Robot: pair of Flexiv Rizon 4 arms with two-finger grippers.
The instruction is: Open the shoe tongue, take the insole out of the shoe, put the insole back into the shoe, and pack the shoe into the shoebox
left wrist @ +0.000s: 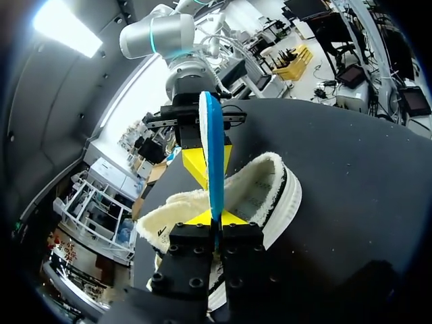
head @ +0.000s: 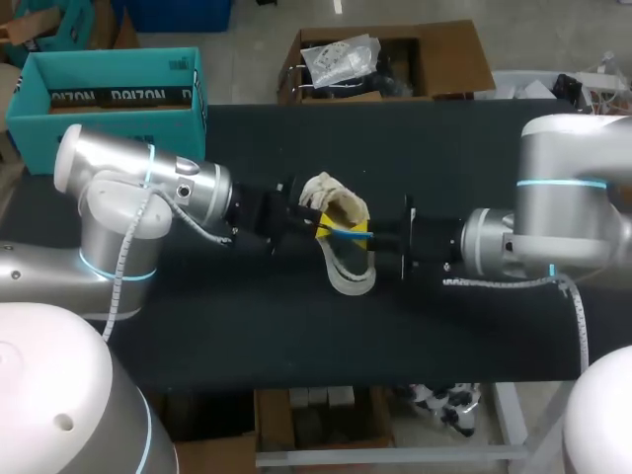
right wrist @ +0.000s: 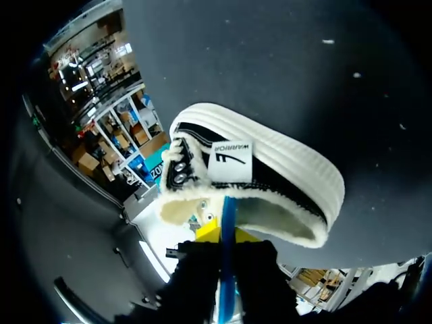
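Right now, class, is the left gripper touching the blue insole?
Touching. The left wrist view shows the blue insole pinched edge-on between the left gripper's yellow tips, one on each side.

blue insole (left wrist: pixel 215 148) over fleece-lined shoe (left wrist: pixel 273 196)

Robotics lab: left arm (head: pixel 148 188) and right arm (head: pixel 553 227) flank a black table (head: pixel 247 336).

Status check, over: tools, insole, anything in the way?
Both shut on insole: left tool one end, right tool the other. Insole on edge over shoe opening. No obstruction seen between them.
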